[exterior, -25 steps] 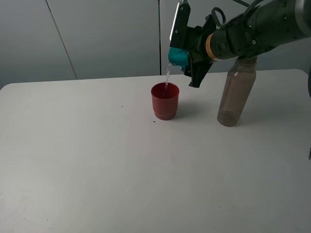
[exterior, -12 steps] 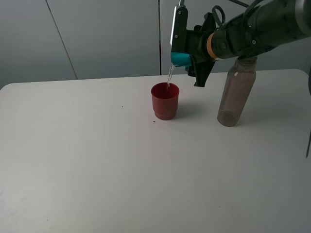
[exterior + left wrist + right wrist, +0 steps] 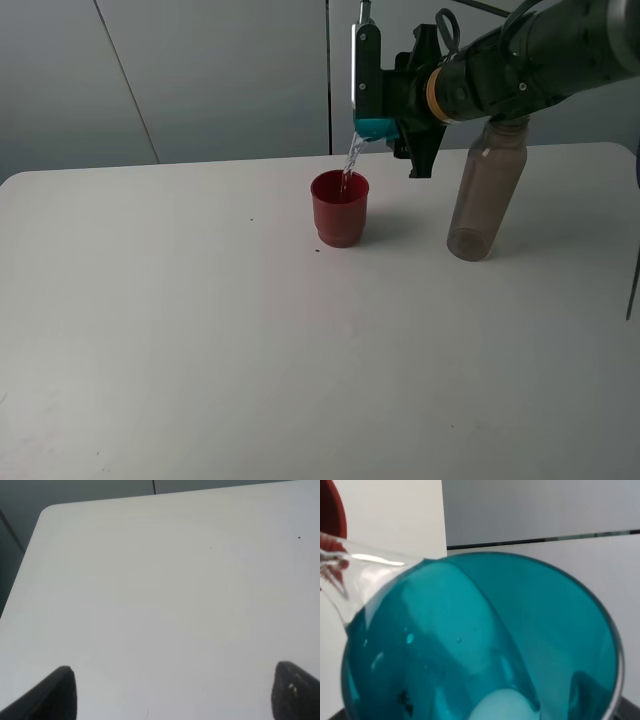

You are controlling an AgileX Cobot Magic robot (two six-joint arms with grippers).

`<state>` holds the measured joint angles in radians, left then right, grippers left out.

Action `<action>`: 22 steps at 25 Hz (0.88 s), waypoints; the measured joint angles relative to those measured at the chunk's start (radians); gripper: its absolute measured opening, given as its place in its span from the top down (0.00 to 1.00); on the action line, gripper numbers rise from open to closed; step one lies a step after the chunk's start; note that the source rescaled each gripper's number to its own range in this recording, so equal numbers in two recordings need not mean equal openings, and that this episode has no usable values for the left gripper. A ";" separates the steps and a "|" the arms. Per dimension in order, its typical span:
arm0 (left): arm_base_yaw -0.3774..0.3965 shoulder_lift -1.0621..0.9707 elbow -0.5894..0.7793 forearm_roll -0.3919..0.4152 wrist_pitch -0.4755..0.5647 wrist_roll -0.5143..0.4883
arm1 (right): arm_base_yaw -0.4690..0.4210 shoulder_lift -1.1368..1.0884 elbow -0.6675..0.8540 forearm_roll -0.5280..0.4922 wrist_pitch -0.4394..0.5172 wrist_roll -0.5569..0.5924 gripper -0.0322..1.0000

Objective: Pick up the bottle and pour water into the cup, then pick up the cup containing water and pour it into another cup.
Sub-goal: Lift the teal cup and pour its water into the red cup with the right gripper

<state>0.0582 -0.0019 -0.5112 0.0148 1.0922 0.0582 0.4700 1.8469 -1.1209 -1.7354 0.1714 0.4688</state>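
A: Right gripper (image 3: 385, 95)?
B: Clamped on the teal cup (image 3: 373, 127), held up in the air and tipped over hard, mouth down toward the red cup (image 3: 339, 208). Thin stream of water (image 3: 351, 155) runs from the teal rim into the red one.
A: Wrist view agrees?
B: Yes, teal cup (image 3: 480, 640) fills the frame, water sheet (image 3: 355, 572) leaving its lip, edge of the red cup (image 3: 331, 515) at the corner. Fingers themselves not visible there.
A: Red cup position?
B: Upright on the white table (image 3: 200, 340), about mid-table toward the back, directly under the teal cup.
A: Bottle?
B: Smoky-grey bottle (image 3: 486, 190) standing upright on the table, right of the red cup, well apart, partly behind the right arm.
A: Left gripper (image 3: 172, 692)?
B: Fingers spread wide, nothing between them, just bare table (image 3: 150, 605) below.
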 joint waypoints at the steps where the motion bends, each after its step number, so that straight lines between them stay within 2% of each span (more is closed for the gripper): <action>1: 0.000 0.000 0.000 0.000 0.000 0.000 | 0.000 0.000 0.000 0.000 0.000 -0.011 0.82; 12: 0.000 0.000 0.000 0.000 0.000 0.000 | 0.000 0.000 0.000 0.000 0.004 -0.133 0.82; 22: 0.000 0.000 0.000 0.000 0.000 0.000 | 0.009 0.000 0.000 0.000 0.007 -0.148 0.82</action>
<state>0.0582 -0.0019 -0.5112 0.0148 1.0922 0.0582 0.4792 1.8469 -1.1209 -1.7354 0.1788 0.3205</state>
